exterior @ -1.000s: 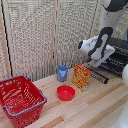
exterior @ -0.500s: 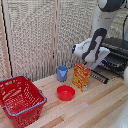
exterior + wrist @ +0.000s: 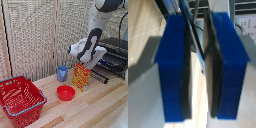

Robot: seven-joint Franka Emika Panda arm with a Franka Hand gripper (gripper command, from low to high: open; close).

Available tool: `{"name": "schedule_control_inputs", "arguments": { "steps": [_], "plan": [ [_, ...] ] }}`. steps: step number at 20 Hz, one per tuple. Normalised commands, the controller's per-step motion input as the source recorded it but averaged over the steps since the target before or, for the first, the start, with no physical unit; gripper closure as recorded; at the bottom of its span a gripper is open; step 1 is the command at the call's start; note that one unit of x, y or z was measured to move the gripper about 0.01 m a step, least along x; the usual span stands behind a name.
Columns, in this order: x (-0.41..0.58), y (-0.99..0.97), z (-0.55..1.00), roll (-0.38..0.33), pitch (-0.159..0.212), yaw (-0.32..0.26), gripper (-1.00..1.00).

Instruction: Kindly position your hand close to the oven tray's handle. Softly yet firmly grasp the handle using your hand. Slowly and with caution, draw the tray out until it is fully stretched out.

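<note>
While the arm hangs over the table's far right in the exterior view, status is:

hand: white gripper [image 3: 98, 64] sits low, in front of the oven, just behind the orange carton.
fingers: blue pads [image 3: 175, 70] stand close together with a narrow gap; a thin dark bar [image 3: 192, 35] runs through that gap. Whether the pads actually press on it, I cannot tell.
tray: dark wire rack [image 3: 107, 67] sticks out of the oven's front, toward the exterior view's left.
handle: thin bar [image 3: 99, 76] along the rack's front edge, right beside the hand.
oven: black box [image 3: 117, 50] at the exterior view's right edge, on the wooden table [image 3: 90, 110].
carton: orange carton [image 3: 81, 77] upright, just in front of the hand.
bowl: red bowl [image 3: 65, 92] in front of the carton, near it.
cup: blue cup [image 3: 62, 73] behind the bowl.
basket: red basket [image 3: 20, 99] at the exterior view's left, well apart from the oven.
</note>
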Motion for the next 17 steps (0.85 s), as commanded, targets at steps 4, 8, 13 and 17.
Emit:
{"name": "schedule_control_inputs", "arguments": {
  "steps": [4,8,13,17],
  "plan": [
    [0.084,0.0,0.02,-0.044,0.007,0.0,-1.0],
    [0.134,0.0,0.31,-0.025,0.017,0.0,-1.0],
    [0.196,0.0,0.6,-0.007,0.01,-0.019,-1.0],
    [0.155,0.0,0.53,-0.006,0.013,-0.036,-1.0]
  ]
}}
